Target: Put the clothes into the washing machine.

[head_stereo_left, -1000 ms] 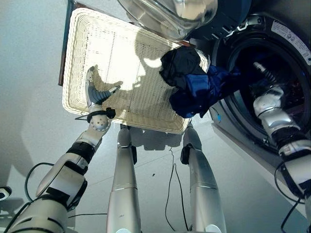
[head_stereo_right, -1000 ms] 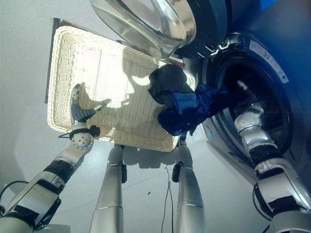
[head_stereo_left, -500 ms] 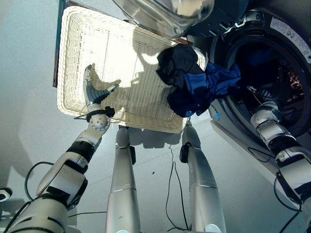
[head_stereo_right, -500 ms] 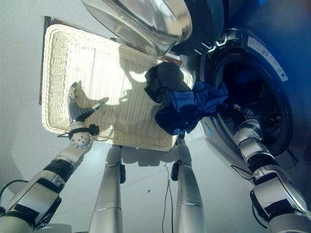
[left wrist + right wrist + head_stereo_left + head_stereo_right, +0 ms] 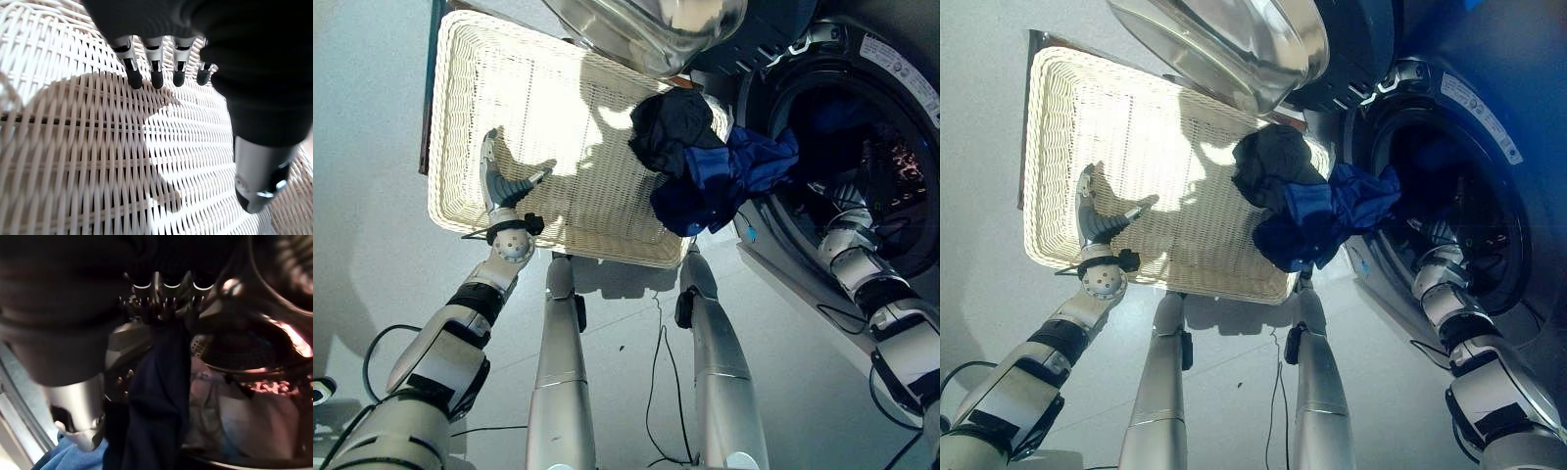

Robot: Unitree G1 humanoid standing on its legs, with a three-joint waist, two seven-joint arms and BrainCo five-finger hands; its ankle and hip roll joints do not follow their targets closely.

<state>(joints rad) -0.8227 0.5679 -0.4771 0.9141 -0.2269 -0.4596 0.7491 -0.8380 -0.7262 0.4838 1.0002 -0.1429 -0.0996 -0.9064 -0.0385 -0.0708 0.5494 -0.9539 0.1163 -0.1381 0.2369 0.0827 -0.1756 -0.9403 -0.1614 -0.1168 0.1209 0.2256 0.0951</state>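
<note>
Right hand [image 5: 164,301] open at dark blue cloth [image 5: 156,396] inside drum [image 5: 862,147]; push deeper ahead of fingers.

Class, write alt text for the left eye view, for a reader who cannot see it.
A blue garment and a dark garment hang over the corner of a white wicker basket, trailing toward the open washing machine. The right robot hand reaches into the drum; the left robot hand rests open inside the basket.
</note>
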